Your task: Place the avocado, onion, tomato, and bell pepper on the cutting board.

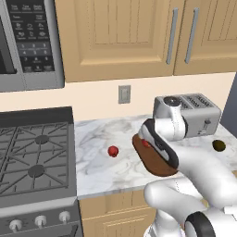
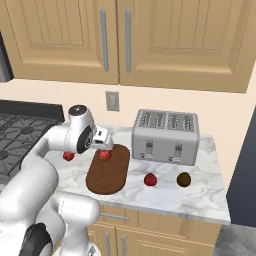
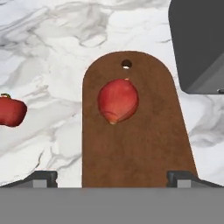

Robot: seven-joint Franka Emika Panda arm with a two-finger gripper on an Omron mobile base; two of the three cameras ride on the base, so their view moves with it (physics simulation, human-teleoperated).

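Your fingers [image 3: 112,178] hang wide open and empty over the onion [image 3: 117,100], resting on the cutting board [image 3: 135,144] (1 of 4 placed, I'd say).

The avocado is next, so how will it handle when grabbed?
The avocado looks round and smooth, so it may roll if nudged and could slip between the fingers. It sits free on the counter beside a red item, leaving room.

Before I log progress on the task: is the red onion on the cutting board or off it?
On it. The red onion lies wholly on the cutting board, near its hanging-hole end, with brown board showing all around it.
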